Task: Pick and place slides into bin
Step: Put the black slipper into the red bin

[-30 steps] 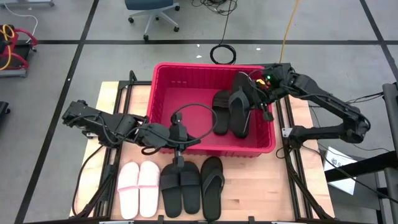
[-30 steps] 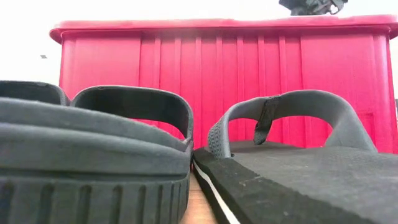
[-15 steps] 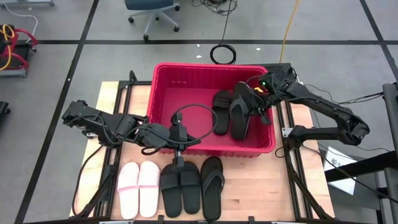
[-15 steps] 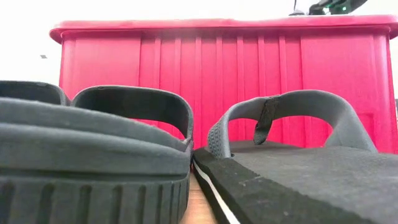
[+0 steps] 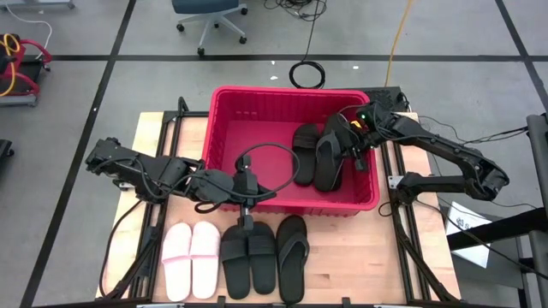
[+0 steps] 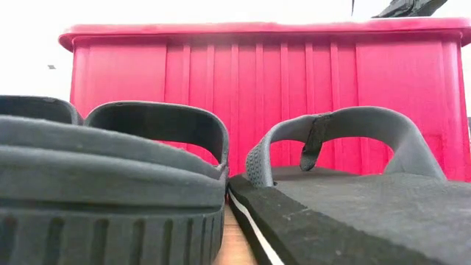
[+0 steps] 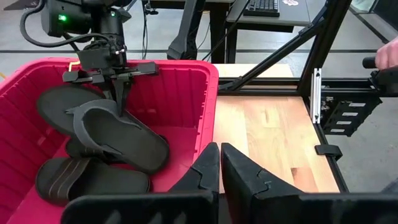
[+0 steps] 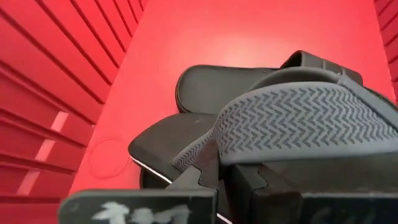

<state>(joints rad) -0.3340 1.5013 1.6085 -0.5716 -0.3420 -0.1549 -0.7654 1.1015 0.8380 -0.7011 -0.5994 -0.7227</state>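
Note:
The red bin [image 5: 257,128] stands mid-table and holds a black wide-strap slide [image 5: 305,154] and a thong flip-flop [image 7: 59,106]. My right gripper [image 5: 358,144] reaches down inside the bin's right end, shut on the strap of a black thong flip-flop. My left gripper [image 7: 220,168] hovers shut above the bin's near wall [image 5: 265,193] and holds nothing. On the table before the bin lie a pale pink pair [image 5: 191,255], a black wide-strap pair [image 5: 248,255] and one black flip-flop [image 5: 291,255], soles down. My right gripper pinches the flip-flop's strap between its two fingers, which come from above and slant down into the bin. The top side, with the patterned grey strap, faces the wrist. The flip-flop hangs tilted, and its lower end [image 7: 154,155] is down on the slides in the bin.
The bin's ribbed near wall [image 6: 257,96] rises just behind the table slides. Bare wood [image 5: 342,265] lies to the right of the flip-flop. A black frame [image 5: 398,184] runs along the table's right side. A person's hand [image 7: 388,53] shows beyond the table.
My right gripper has sunk into the bin's right end, drifting slightly toward the near edge, still shut on the black flip-flop. The flip-flop has come down with it from above the rim onto the slides inside.

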